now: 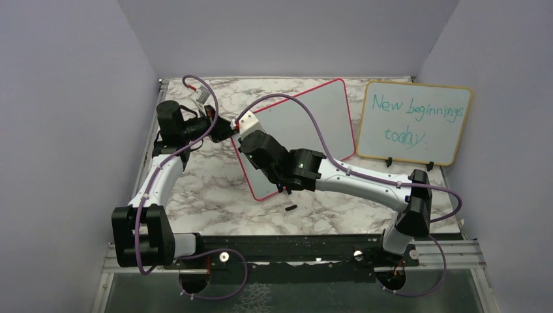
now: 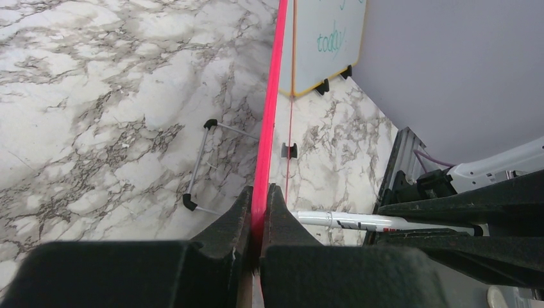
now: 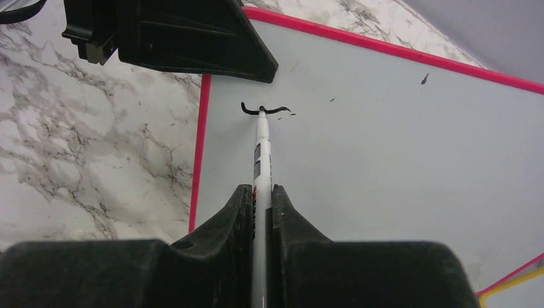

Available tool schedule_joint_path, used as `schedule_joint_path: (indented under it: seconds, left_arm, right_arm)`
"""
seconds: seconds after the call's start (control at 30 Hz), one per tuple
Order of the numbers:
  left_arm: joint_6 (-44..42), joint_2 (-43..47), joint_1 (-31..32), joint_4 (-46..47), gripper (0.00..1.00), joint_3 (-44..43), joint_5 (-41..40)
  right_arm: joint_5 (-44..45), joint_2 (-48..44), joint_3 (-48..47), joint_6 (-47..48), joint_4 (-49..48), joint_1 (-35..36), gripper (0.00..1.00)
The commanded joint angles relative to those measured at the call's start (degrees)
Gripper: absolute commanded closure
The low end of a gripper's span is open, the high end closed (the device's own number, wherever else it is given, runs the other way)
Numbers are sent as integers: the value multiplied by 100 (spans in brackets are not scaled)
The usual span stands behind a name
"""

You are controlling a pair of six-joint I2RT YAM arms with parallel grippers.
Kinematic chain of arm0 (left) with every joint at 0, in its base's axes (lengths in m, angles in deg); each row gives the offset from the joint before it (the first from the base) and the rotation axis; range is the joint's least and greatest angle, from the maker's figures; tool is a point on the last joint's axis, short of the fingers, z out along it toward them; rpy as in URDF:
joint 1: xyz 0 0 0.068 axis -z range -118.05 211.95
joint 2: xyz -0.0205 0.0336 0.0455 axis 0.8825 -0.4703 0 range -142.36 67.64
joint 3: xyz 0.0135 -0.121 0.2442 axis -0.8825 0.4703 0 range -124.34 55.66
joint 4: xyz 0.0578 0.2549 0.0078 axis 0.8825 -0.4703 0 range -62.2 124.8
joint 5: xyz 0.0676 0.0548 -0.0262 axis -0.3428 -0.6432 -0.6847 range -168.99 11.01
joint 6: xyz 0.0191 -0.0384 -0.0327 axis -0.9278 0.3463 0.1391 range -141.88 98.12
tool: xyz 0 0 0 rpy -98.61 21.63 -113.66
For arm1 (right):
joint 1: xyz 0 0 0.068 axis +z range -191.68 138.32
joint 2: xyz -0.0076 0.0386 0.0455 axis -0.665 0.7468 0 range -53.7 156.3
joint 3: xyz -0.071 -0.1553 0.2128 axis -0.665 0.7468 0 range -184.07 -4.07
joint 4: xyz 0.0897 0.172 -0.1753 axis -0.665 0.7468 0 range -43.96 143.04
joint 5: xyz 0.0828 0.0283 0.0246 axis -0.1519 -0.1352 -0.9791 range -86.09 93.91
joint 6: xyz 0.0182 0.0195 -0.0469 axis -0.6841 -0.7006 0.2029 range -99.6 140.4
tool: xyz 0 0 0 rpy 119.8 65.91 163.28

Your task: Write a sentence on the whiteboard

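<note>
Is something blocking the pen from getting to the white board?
No, nothing visible is in the way. The right gripper holds the marker with its tip on the whiteboard, at a short black stroke. The left gripper only pinches the board's red edge, off to the side.

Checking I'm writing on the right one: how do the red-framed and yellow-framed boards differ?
The red-framed board carries only a short black stroke; the yellow-framed board has teal words. The left claw clamps the red-framed board's edge; the yellow-framed board stands on black feet. Both are white.
</note>
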Motion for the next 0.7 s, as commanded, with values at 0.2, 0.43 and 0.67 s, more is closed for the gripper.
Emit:
schedule_joint_path:
  seconds: [0.2, 0.43, 0.67]
  left_arm:
    - [-462, -5, 64, -337, 100, 120, -391]
    - [-470, -3, 64, -359, 100, 113, -404]
    - [-480, -1, 64, -379, 100, 104, -419]
  right_arm:
    - [163, 129, -176, -140, 205, 32, 100]
    - [206, 76, -96, -212, 301, 32, 100]
    - [101, 75, -109, -284, 461, 32, 100]
